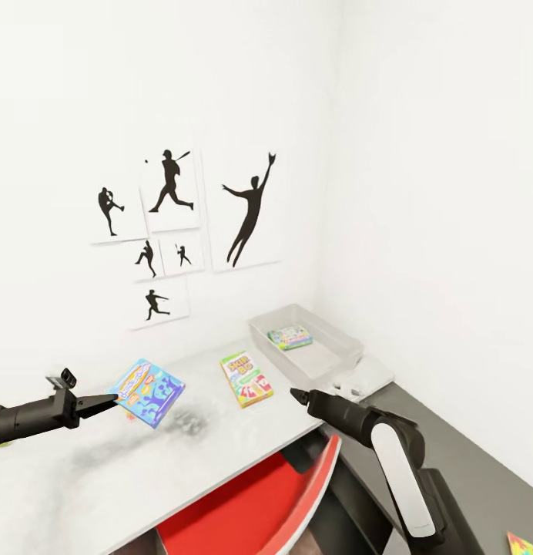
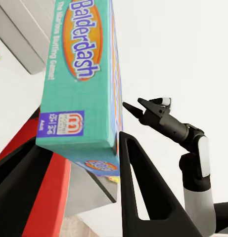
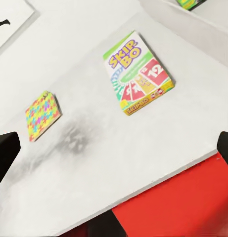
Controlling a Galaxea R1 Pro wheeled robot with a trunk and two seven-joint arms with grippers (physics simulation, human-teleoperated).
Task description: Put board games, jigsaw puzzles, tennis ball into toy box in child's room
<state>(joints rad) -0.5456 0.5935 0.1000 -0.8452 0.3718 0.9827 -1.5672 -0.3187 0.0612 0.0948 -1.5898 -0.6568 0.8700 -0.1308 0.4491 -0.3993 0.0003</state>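
Observation:
My left gripper [image 1: 105, 401] is shut on the edge of a blue-and-orange board game [image 1: 148, 391], the "Balderdash" box [image 2: 81, 74], and holds it tilted above the table [image 1: 82, 470]. The SKIP-BO board game [image 1: 247, 378] lies flat on the table, short of the toy box [image 1: 340, 351]. A small green printed box [image 1: 289, 337] lies inside the toy box. One jigsaw puzzle [image 3: 42, 114] lies on the table under the held game. My right gripper [image 1: 297, 397] hovers open at the table's front edge, close to the SKIP-BO box [image 3: 138, 73]. The tennis ball just shows at the far left edge, and the bed is out of view.
A red chair [image 1: 259, 501] is tucked under the table's front edge, below my right arm. A white flat object [image 1: 367, 376] lies beside the toy box at the table's right end. Baseball silhouette pictures [image 1: 170, 223] hang on the wall behind. A puzzle-coloured corner [image 1: 524, 546] shows low at the right.

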